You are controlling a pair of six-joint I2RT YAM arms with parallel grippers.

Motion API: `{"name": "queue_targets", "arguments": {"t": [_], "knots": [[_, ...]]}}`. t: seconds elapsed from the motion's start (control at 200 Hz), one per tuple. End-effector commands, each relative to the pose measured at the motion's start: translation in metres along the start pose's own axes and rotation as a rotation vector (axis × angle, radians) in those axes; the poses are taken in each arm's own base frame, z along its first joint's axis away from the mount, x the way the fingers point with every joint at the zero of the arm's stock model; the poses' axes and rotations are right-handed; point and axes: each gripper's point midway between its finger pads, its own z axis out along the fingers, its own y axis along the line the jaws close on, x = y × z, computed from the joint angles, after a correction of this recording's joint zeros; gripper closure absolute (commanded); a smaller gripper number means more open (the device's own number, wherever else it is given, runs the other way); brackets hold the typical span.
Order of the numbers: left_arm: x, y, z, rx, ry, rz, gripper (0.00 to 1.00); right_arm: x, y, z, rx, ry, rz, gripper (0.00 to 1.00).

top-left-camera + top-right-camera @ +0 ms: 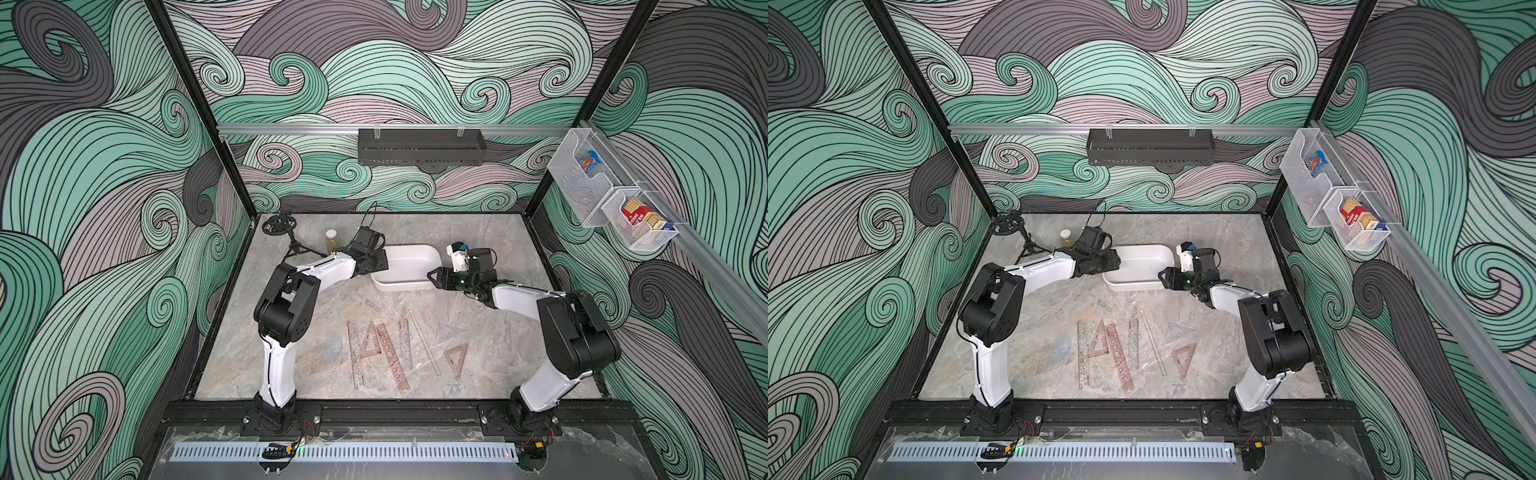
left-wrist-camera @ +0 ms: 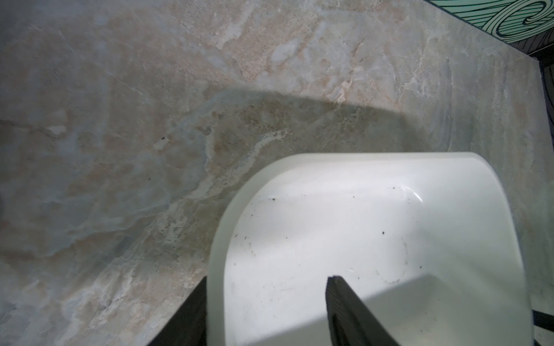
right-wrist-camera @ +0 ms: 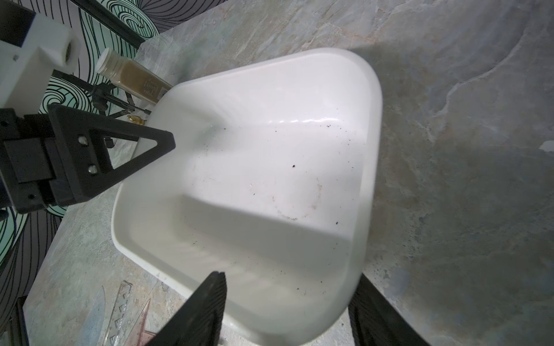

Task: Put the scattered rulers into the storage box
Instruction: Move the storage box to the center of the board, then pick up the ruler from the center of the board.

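Marble-patterned grey-beige tabletop (image 1: 498, 353) carries everything. The shallow white plastic storage box (image 1: 411, 266), rectangular with rounded corners, sits directly between the two claws, one at each short end. On one end the left claw (image 2: 268, 278) has its jaws apart, one finger outside the wall and one inside, with nothing clamped as far as I can see. On the other end the right claw (image 3: 289, 275) stands the same way, jaws spread astride the wall and not pinching it. The scattered rulers (image 1: 392, 357), thin transparent pinkish and clear strips and triangular set squares, lie flat well behind both claws, towards the arm bases, and neither claw touches one. The box holds only dark specks (image 3: 293, 165). Judgement: nothing stowed yet; every ruler remains to be picked up and carried over.
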Motion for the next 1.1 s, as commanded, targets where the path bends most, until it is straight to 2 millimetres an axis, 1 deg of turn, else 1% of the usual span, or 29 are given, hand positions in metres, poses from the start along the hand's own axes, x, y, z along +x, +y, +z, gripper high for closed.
{"name": "queue_targets", "arguments": {"t": [0.0, 0.055, 0.115, 0.19, 0.25, 0.33, 0.4, 0.475, 0.52, 0.6, 0.68, 0.765, 0.84, 0.976, 1.096], "knots": [[0.001, -0.017, -0.002, 0.05, -0.002, 0.019, 0.33, -0.014, 0.01, -0.006, -0.012, -0.048, -0.027, 0.29], [-0.004, -0.016, -0.007, 0.033, -0.021, 0.028, 0.27, -0.017, 0.007, -0.011, 0.013, -0.053, -0.024, 0.27], [-0.013, -0.015, -0.015, 0.012, -0.049, 0.037, 0.23, -0.02, 0.005, -0.018, 0.047, -0.055, -0.033, 0.24], [-0.025, -0.016, -0.028, -0.005, -0.077, 0.042, 0.21, -0.024, 0.003, -0.029, 0.091, -0.063, -0.048, 0.23], [-0.03, -0.017, -0.039, -0.015, -0.091, 0.047, 0.2, -0.018, -0.001, -0.039, 0.139, -0.043, -0.044, 0.22], [-0.027, -0.015, -0.055, -0.013, -0.096, 0.048, 0.2, -0.012, -0.003, -0.053, 0.211, -0.036, -0.063, 0.24], [-0.016, -0.013, -0.068, 0.002, -0.074, 0.045, 0.2, 0.004, 0.003, -0.064, 0.263, -0.017, -0.097, 0.3], [0.003, -0.012, -0.083, 0.036, -0.039, 0.056, 0.21, 0.034, 0.016, -0.071, 0.277, 0.024, -0.142, 0.38], [0.016, -0.011, -0.089, 0.051, -0.016, 0.073, 0.22, 0.055, 0.026, -0.072, 0.26, 0.056, -0.161, 0.42], [0.035, -0.005, -0.1, 0.057, 0.017, 0.091, 0.22, 0.091, 0.034, -0.072, 0.255, 0.125, -0.188, 0.49], [0.05, 0.001, -0.107, 0.06, 0.047, 0.119, 0.24, 0.117, 0.041, -0.07, 0.257, 0.182, -0.224, 0.52], [0.065, 0.007, -0.112, 0.062, 0.076, 0.132, 0.24, 0.135, 0.05, -0.068, 0.246, 0.23, -0.262, 0.53], [0.072, 0.01, -0.117, 0.061, 0.088, 0.14, 0.25, 0.147, 0.053, -0.065, 0.25, 0.268, -0.288, 0.53], [0.074, 0.016, -0.126, 0.043, 0.08, 0.156, 0.25, 0.168, 0.056, -0.06, 0.255, 0.32, -0.334, 0.53], [0.077, 0.02, -0.128, 0.03, 0.076, 0.159, 0.25, 0.179, 0.057, -0.055, 0.268, 0.349, -0.359, 0.53]]}}
